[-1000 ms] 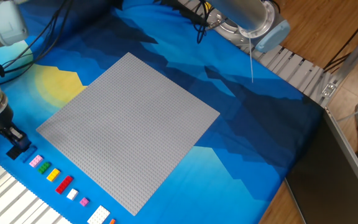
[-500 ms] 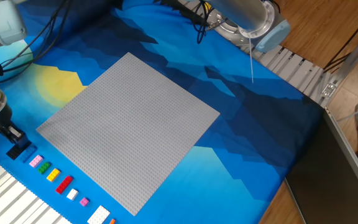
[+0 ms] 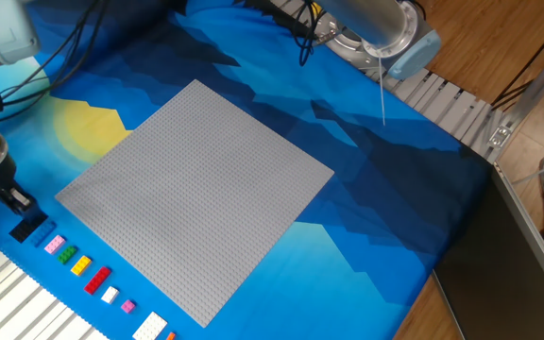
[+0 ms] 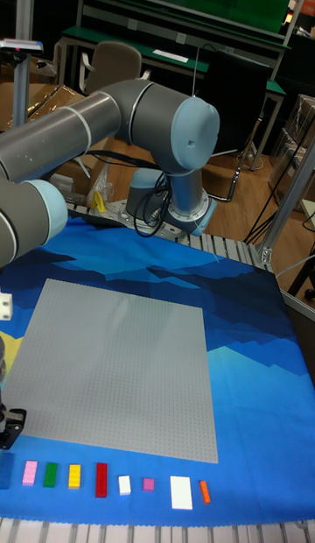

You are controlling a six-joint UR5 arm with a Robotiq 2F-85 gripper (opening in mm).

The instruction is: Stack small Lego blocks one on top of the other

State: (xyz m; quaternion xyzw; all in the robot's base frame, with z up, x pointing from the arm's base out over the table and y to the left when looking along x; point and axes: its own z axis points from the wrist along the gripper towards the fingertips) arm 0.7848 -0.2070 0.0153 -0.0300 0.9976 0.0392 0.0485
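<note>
bricks sit in a row along the near edge of the blue cloth, just beside the big grey baseplate: black brick, blue, pink, green, yellow, red, then white, purple, big white, orange. claw hovers just over the black brick; can't tell how far open it is or whether it grips anything.

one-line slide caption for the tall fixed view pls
UR5 gripper at the left end of a Lego block row below the grey baseplate.
</note>
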